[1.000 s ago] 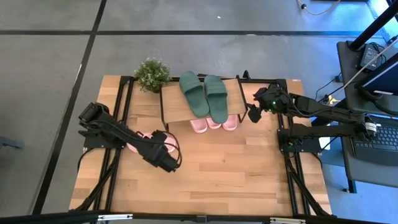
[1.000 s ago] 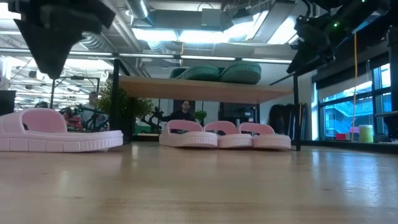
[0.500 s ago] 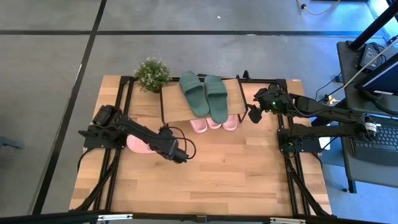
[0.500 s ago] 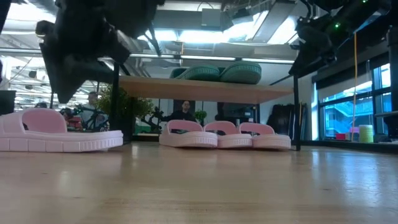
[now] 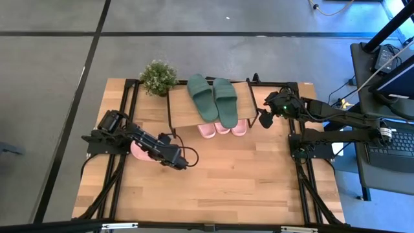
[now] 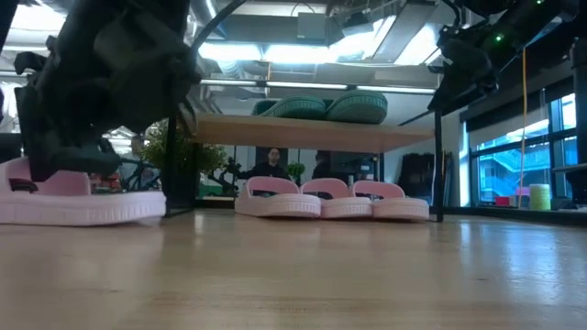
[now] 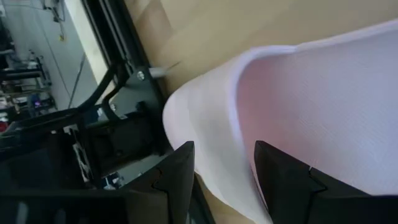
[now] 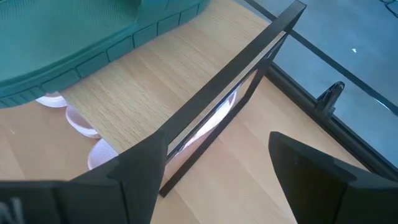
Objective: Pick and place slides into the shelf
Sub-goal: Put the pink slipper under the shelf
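Note:
One light pink slide (image 5: 137, 151) lies sole down on the table's left part, largely hidden under my left arm. My left gripper (image 7: 224, 180) is open and low over it, also seen in the low view (image 6: 64, 165). The shelf (image 5: 184, 109) stands at the far middle. It has two dark green slides (image 5: 213, 98) on its top board and three pink slides (image 6: 335, 203) on the table beneath. My right gripper (image 5: 264, 120) hangs open in the air by the shelf's right end. My left gripper has the pink slide's raised side edge (image 7: 233, 93) between its open fingers. One finger (image 7: 177, 174) stands outside the slide's wall and the other (image 7: 280, 180) over its pink inner face. The fingers come slanting down from above. The slide's sole (image 6: 119, 209) stays on the table.
A small potted plant (image 5: 158, 76) stands left of the shelf. Black frame rails (image 5: 123, 129) run along the table's left and right sides. The bare wooden table (image 5: 220, 181) stretches along the near half. People show in the room behind (image 6: 271, 163).
My left gripper has come down and tipped steeply onto the pink slide on the table's left, its fingers staying apart. In the last half second the slide's toe end has shifted a little toward the table's left. The right arm has kept still.

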Controlling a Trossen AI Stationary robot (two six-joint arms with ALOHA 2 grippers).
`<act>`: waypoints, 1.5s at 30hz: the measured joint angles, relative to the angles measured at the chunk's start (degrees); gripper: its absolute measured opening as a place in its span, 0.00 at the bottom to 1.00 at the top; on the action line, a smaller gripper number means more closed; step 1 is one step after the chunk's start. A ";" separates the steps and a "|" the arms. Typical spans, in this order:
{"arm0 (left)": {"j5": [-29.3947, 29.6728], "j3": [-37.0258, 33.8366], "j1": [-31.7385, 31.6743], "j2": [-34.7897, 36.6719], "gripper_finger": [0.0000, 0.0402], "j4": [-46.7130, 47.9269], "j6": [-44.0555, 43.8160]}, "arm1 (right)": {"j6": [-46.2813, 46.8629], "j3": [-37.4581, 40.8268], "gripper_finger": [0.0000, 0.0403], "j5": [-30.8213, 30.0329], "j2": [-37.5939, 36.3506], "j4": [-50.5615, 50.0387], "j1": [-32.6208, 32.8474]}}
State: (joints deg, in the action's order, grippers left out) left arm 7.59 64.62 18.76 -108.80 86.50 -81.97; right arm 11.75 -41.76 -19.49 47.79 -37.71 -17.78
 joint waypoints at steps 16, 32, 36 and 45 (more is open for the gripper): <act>0.46 -1.24 0.00 0.01 0.40 -3.10 0.00 | 1.61 0.02 0.70 0.03 0.04 0.06 0.01; 1.41 -1.24 0.02 0.01 0.40 -2.99 -0.13 | 1.49 0.02 0.70 0.04 0.07 0.06 0.02; 2.22 -1.24 0.08 0.01 0.36 -2.53 0.07 | 1.49 0.02 0.70 0.07 0.07 0.06 0.02; 2.35 -1.29 0.27 0.01 0.03 -1.94 2.21 | 1.38 0.04 0.70 0.07 0.07 0.06 0.02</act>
State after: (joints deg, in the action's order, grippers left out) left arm 9.93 63.33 19.04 -108.79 84.56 -79.76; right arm 13.13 -41.71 -19.42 47.86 -37.65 -17.76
